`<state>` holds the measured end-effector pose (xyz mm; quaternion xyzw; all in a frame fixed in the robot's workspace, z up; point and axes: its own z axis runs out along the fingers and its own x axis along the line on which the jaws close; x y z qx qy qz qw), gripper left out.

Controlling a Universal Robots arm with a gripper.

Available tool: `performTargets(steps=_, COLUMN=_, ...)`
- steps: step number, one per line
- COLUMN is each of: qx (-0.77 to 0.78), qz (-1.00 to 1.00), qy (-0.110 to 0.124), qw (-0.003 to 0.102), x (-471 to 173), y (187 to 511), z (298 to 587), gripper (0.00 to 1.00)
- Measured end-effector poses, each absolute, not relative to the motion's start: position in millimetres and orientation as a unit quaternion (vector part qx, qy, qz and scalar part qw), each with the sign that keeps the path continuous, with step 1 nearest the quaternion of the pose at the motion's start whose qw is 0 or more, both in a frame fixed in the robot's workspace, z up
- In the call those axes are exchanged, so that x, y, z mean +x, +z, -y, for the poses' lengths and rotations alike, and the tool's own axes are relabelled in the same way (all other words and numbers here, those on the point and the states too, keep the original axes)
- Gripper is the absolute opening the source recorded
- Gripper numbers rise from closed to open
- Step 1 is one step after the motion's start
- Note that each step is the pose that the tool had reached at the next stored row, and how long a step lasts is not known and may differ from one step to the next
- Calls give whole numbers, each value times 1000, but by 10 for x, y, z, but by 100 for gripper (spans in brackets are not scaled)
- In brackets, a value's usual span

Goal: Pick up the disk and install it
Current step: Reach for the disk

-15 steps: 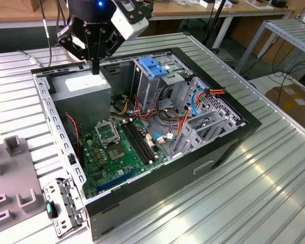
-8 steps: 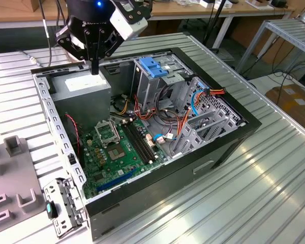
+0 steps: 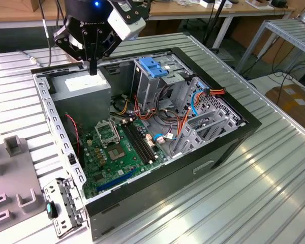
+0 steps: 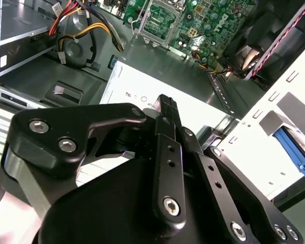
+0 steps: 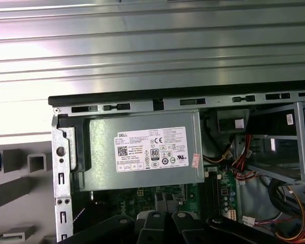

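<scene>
Gripper point(image 3: 93, 68) fingers shut, nothing held, tip just above PSU point(image 3: 86, 87) inside open PC case point(image 3: 229, 147). Disk point(image 4: 295, 148): blue rail showing, sits in fixture point(image 3: 12, 145) beside case.

Bright, even light fills the exterior view. The ribbed silver aluminium surface point(image 3: 279, 193) throws back pale glare patches just beside the open black computer case point(image 3: 218, 152), toward the exterior view's right, and soft shadow lies inside the case. In the first wrist view, the surface beside the case washes out to white. In the second wrist view, the black metal gripper point(image 4: 166, 101) looms dark against a blown-out white corner.
</scene>
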<state>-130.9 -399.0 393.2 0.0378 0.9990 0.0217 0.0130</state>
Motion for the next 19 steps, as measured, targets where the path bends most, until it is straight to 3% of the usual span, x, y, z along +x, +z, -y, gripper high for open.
performTargets(steps=19, qx=38, qz=-999, qy=22, qw=13, x=-1528, y=3930, z=3989, gripper=11)
